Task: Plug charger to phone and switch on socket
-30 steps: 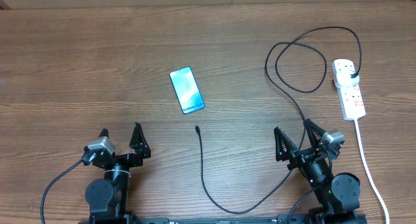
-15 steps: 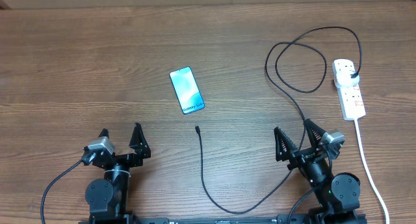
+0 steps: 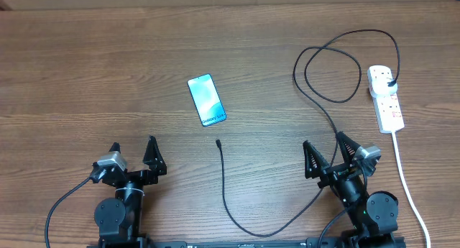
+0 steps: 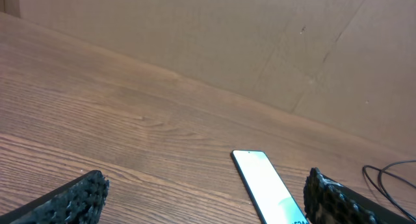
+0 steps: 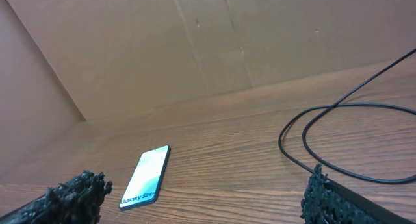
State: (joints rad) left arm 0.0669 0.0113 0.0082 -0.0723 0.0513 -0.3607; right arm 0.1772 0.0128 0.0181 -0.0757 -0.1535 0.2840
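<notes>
Counts on the tabletop [image 3: 86, 68]:

- 1 phone [image 3: 207, 100]. The same one shows in both wrist views [image 4: 266, 188] [image 5: 145, 177].
- 1 charger [image 3: 222, 177], a single black cable with 1 tip [image 3: 218, 141] and 1 plug head [image 3: 389, 83].
- 1 socket [image 3: 386, 98], a single white strip. Its red switch marks are too small to count.
- 1 white cord [image 3: 404, 176] coming off the strip.
- 2 arms, left arm [image 3: 118, 205] and right arm [image 3: 370, 205], with 1 pair of jaws each, so 2 pairs and 4 fingers in all.
- 1 tabletop.
</notes>
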